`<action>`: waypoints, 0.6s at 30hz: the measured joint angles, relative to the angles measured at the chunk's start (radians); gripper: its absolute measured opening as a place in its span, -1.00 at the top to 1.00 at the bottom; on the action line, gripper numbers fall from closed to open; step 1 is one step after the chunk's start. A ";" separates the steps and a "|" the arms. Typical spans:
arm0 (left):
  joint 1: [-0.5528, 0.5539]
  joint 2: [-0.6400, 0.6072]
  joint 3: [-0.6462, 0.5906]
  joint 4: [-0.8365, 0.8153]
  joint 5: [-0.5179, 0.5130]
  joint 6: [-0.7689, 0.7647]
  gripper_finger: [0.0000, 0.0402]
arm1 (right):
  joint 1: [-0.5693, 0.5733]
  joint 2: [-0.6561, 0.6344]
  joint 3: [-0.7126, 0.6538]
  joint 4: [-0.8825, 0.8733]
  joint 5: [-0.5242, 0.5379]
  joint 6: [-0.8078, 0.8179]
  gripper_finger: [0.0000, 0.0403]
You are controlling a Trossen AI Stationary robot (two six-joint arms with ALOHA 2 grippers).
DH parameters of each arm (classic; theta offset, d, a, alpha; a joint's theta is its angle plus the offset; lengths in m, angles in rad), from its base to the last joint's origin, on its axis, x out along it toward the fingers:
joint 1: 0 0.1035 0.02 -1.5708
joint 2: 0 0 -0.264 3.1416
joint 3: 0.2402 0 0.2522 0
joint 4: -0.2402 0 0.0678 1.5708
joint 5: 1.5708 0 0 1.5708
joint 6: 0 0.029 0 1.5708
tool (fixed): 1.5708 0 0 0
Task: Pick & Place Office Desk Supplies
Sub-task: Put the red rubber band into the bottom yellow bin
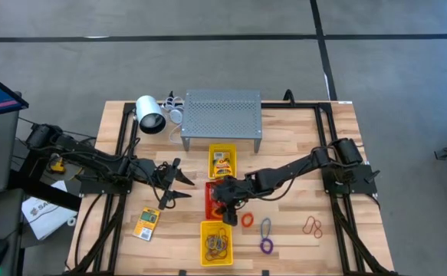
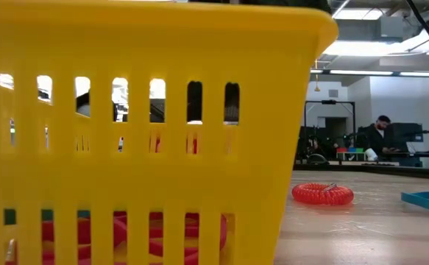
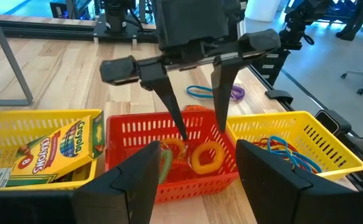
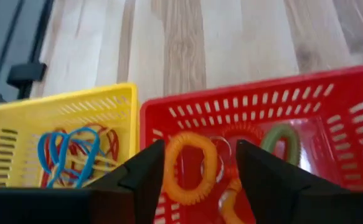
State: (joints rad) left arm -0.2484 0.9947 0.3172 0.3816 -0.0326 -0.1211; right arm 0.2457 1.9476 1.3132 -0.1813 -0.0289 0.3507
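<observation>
My right gripper (image 3: 201, 129) hangs open just above the red tray (image 3: 131, 127), fingers pointing down, nothing between them. Below its fingertips an orange coil ring (image 3: 207, 157) lies on the tray's floor, beside another orange ring and a green one (image 4: 281, 142). The near yellow tray (image 3: 330, 143) holds red and blue rubber bands (image 4: 75, 149). The far yellow tray (image 3: 19, 118) holds a crayon packet (image 3: 50, 146) leaning on its wall. My left gripper (image 1: 179, 182) waits open left of the trays, facing them.
Loose on the table right of the trays lie an orange coil ring (image 1: 248, 220), a blue loop (image 1: 265, 226), a purple coil (image 1: 266, 245) and reddish bands (image 1: 312, 226). A yellow packet (image 1: 146, 224) lies near left. A perforated metal stand (image 1: 223, 115) and white cylinder (image 1: 150, 115) stand at the far edge.
</observation>
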 joint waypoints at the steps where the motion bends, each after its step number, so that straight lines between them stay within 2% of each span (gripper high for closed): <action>1: 0.000 0.000 0.000 0.000 0.001 0.000 -0.02 | 0.000 0.000 0.015 -0.029 0.000 -0.010 0.02; 7: 0.000 0.000 0.000 0.000 0.003 0.000 -0.02 | 0.002 0.000 0.123 -0.233 0.029 -0.071 -0.04; 14: 0.000 0.000 0.000 0.000 0.002 0.009 -0.02 | 0.040 0.000 0.224 -0.603 0.198 -0.088 -0.02; 18: 0.000 0.000 0.000 0.000 -0.001 0.011 -0.02 | 0.086 -0.014 0.216 -0.695 0.303 -0.081 -0.02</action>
State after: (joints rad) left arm -0.2481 0.9947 0.3172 0.3817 -0.0333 -0.1105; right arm 0.3321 1.9332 1.5288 -0.8758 0.2738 0.2692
